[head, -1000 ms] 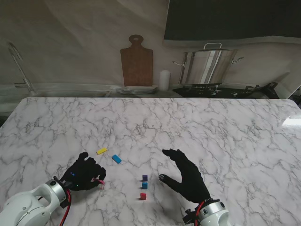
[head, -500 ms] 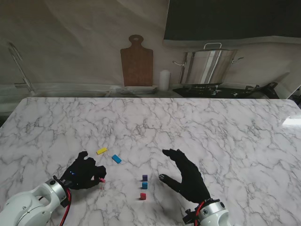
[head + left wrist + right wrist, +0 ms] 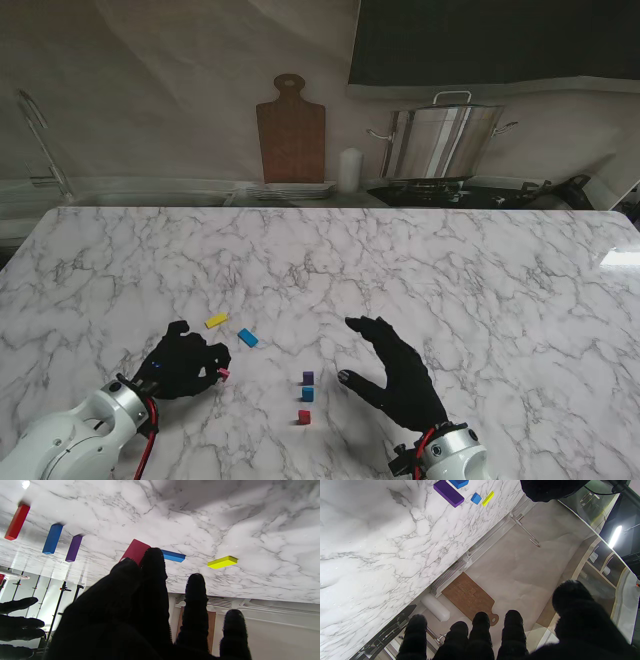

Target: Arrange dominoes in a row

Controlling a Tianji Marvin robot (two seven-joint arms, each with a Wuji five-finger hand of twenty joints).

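Three dominoes stand upright in a short row on the marble table: purple (image 3: pixel 308 378), blue (image 3: pixel 307 393) and red (image 3: pixel 304 416), red nearest to me. A light blue domino (image 3: pixel 248 338) and a yellow domino (image 3: pixel 216 321) lie flat farther away on the left. My left hand (image 3: pixel 184 366) holds a pink domino (image 3: pixel 223 374), pinched at its fingertips just above the table, left of the row; the left wrist view shows it as a magenta block (image 3: pixel 136 551) behind the fingers. My right hand (image 3: pixel 398 378) hovers open just right of the row, fingers spread.
A wooden cutting board (image 3: pixel 291 130), a white cylinder (image 3: pixel 348 170) and a steel pot (image 3: pixel 442 140) stand beyond the table's far edge. A metal tap (image 3: pixel 38 140) is at the far left. Bare marble stretches on the right side.
My left hand has shifted slightly right and away from me, carrying the pink domino toward the row. The right hand and the other dominoes have stayed put.
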